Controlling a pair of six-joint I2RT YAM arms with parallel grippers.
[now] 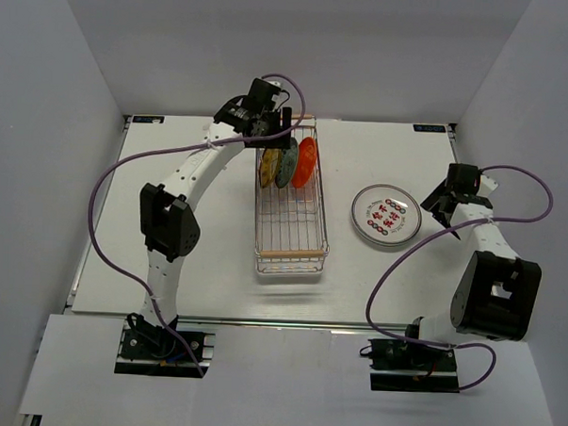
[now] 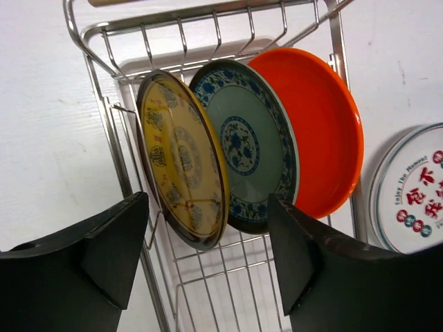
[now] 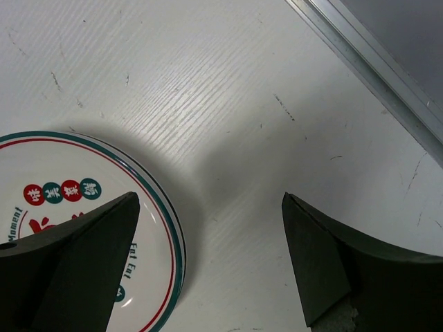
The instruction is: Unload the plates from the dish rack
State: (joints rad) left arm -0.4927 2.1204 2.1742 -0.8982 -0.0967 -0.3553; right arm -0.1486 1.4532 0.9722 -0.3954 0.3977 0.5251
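Observation:
The dish rack (image 1: pixel 292 234) stands mid-table. Three small plates stand upright at its far end: yellow-olive (image 1: pixel 268 163), grey-blue (image 1: pixel 286 163) and orange (image 1: pixel 306 161). My left gripper (image 1: pixel 274 128) hovers over that end, open. In the left wrist view its fingers straddle the lower rim of the yellow-olive plate (image 2: pixel 183 159) without touching it, with the grey-blue plate (image 2: pixel 246 145) and orange plate (image 2: pixel 322 124) behind. A white teal-rimmed plate (image 1: pixel 386 216) lies flat to the right of the rack. My right gripper (image 3: pixel 211 228) is open and empty just beyond that plate's (image 3: pixel 76 221) right rim.
The rack's near half holds nothing, and its wooden handle (image 1: pixel 290 254) faces the arms. A metal strip (image 3: pixel 374 62) marks the table's right edge close to my right gripper. White walls enclose the table on three sides.

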